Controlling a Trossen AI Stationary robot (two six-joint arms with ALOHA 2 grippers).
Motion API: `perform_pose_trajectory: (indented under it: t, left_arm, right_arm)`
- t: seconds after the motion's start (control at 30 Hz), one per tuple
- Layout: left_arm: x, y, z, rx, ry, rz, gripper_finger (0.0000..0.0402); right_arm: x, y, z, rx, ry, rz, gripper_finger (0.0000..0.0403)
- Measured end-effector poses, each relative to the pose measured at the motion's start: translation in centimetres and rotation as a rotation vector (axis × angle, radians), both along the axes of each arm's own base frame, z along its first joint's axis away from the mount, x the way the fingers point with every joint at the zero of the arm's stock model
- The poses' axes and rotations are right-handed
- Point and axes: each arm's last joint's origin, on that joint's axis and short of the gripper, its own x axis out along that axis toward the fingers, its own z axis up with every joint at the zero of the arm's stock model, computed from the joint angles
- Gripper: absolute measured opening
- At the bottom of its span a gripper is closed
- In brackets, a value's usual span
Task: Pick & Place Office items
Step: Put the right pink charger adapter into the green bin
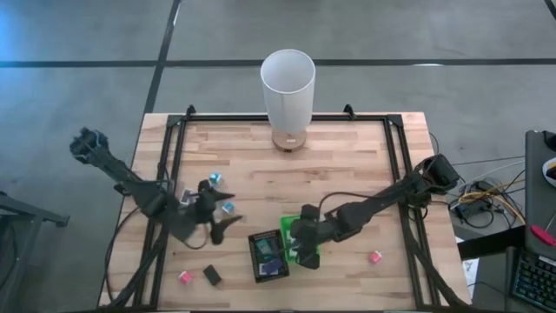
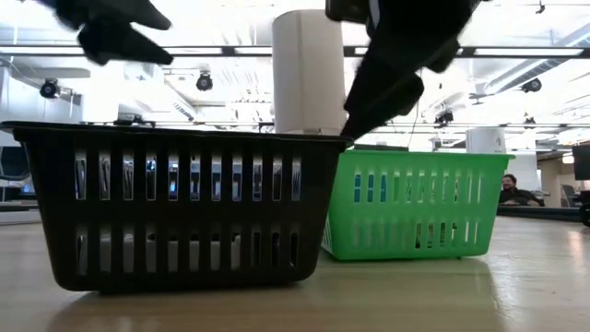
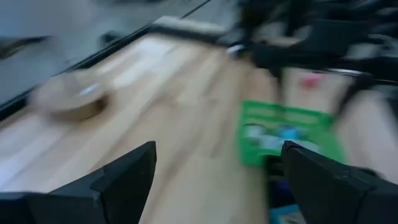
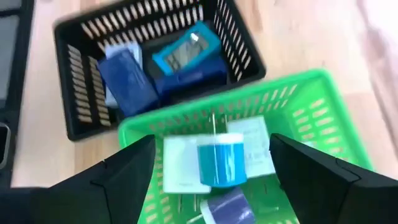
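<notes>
right hand [image 4: 211,171] wide over green basket [image 1: 314,256] – empty | left hand [image 1: 215,217] wide, above bench [image 1: 347,165] near blue clips [image 1: 228,208] | risk – blurred swing could knock clips away

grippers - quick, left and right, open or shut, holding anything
Left gripper: open, empty, above the table's left part.
Right gripper: open, holding nothing, over the green basket, a blue item lying below between its fingers.
</notes>
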Motion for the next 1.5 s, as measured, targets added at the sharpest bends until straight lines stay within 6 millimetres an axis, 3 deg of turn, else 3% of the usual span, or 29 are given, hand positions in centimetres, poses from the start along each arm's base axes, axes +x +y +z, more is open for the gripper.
perform_pose_trajectory:
  t: [0.2,0.4,0.7,1.23,1.5]
  left_arm:
    - [-3.3,1.2,-4.6,-0.079,-0.27,-0.285,0.034]
    - [-5.2,2.8,-7.2,-0.061,-0.346,-0.32,0.034]
    - [-4.9,4.2,-7.7,0.018,-0.323,-0.252,0.034]
    - [-2.9,9.8,-7.6,-0.063,-0.319,-0.357,0.034]
    - [-2.9,10.1,-7.5,-0.125,-0.344,-0.312,0.034]
  right_arm:
    - [-0.3,-0.3,0.6,-0.046,-0.032,-0.036,0.0295]
    - [-0.3,-0.3,0.7,-0.073,-0.045,-0.045,0.0295]
    - [-0.4,-0.3,0.6,-0.107,-0.056,-0.066,0.0295]
    - [-0.4,-0.3,0.5,-0.111,-0.051,-0.064,0.0295]
    - [-0.4,-0.4,0.5,-0.129,-0.059,-0.079,0.0295]
